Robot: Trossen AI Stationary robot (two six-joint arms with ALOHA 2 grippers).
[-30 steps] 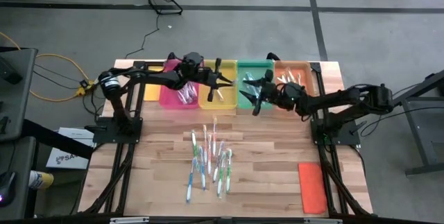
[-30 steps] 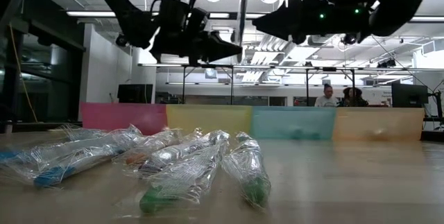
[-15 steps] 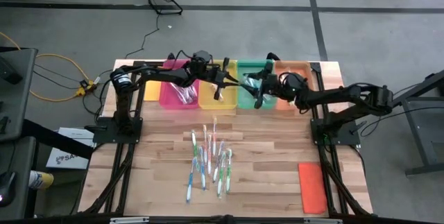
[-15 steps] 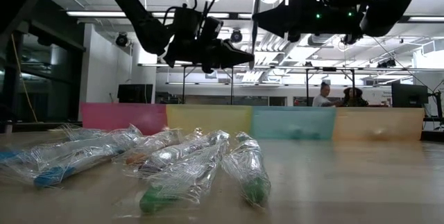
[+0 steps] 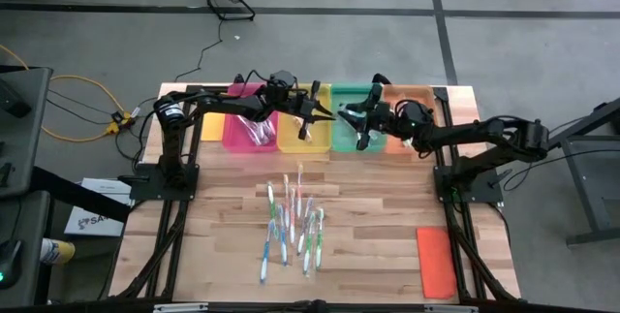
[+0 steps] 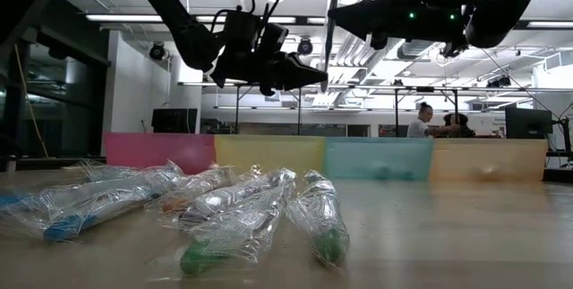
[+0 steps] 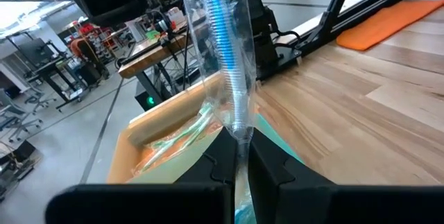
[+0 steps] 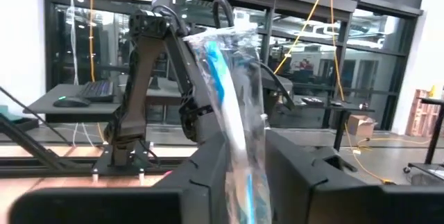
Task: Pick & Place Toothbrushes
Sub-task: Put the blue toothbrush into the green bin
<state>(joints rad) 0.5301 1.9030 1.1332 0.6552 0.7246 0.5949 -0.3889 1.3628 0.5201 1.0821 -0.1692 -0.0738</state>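
A wooden table [image 5: 387, 216] is being viewed from above, with two dark robot arms reaching over a row of coloured trays along its far edge.

On the left, the left arm is stretching across the pink tray [image 5: 244, 131] and the yellow tray [image 5: 302, 139]. The left gripper [image 5: 327, 116] is hovering above the boundary between the yellow tray and the green tray [image 5: 351, 139]. Its fingers are pressing fully together on one end of a wrapped blue toothbrush [image 7: 223, 37], which is sealed in clear plastic and standing upright in the air, well above the table.

Immediately to the right, the right gripper [image 5: 353, 116] is meeting that same toothbrush from the opposite side, above the green tray. In the right wrist view, the wrapped toothbrush [image 8: 232, 123] is sitting between this gripper's two fingers [image 8: 208, 175], which are standing narrowly apart on either side of the wrapper; whether they are actually pinching it cannot be told. The right arm is extending back over the orange tray [image 5: 412, 100], where a few toothbrushes are lying.

In the middle of the table, nearer the front, a loose pile of toothbrushes [image 5: 293, 226] in clear wrappers is lying, with blue, green, pink and orange handles showing.

At the front right corner, a flat orange lid [image 5: 437, 261] is resting on the wood.

In the low view, two people [image 6: 439, 121] are standing far behind the table.
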